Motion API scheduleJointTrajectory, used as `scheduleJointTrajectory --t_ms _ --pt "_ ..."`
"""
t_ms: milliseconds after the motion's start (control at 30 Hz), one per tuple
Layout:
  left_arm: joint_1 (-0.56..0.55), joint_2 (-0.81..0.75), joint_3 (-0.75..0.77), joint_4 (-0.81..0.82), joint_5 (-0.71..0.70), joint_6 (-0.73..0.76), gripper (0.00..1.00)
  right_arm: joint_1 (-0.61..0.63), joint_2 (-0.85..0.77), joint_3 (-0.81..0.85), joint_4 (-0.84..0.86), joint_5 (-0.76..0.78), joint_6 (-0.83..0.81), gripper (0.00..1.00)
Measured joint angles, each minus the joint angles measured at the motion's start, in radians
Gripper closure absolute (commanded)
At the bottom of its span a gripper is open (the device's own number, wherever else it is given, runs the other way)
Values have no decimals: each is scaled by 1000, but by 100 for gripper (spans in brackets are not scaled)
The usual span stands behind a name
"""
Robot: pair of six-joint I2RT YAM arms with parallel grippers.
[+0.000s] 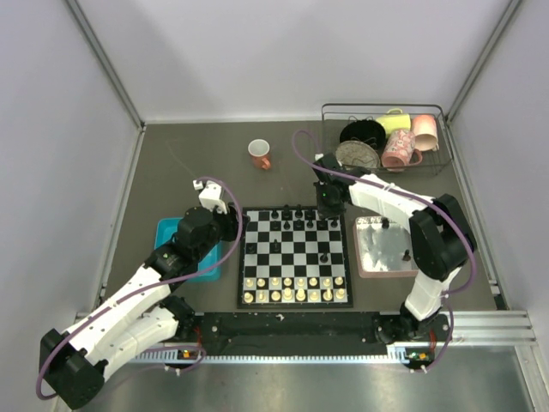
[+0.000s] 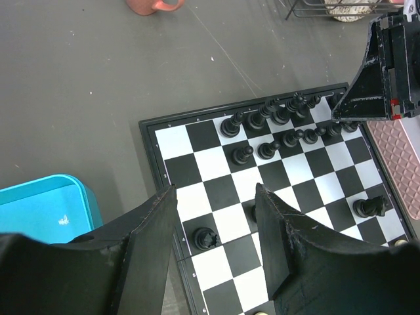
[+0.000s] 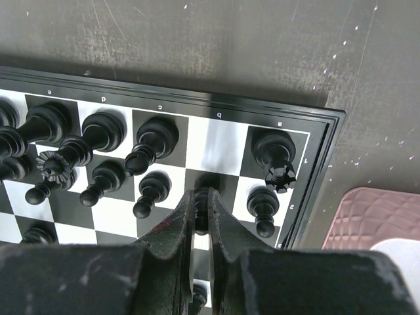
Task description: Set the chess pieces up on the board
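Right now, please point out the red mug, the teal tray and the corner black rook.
Red mug (image 1: pixel 260 154): top external view, open top.
Teal tray (image 2: pixel 33 210): left wrist view, bare floor.
Corner black rook (image 3: pixel 275 156): right wrist view, its body.

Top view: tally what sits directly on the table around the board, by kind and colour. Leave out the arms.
Teal tray: 1
Pink tray: 1
Wire rack: 1
Loose mug: 1
Total: 4
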Motion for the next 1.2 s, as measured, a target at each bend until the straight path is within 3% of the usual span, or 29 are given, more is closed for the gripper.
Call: scheduleJointTrajectory --t_ms 533,700,933,1200 --pt "0 0 -1 0 0 0 44 0 15 0 8 12 0 100" --pt "0 0 -1 0 0 0 44 0 19 0 10 14 0 94" --pt "0 0 -1 0 0 0 44 0 7 0 10 15 -1 77" --pt "0 -5 -1 0 0 0 44 -55 -202 -49 2 45 -2 70"
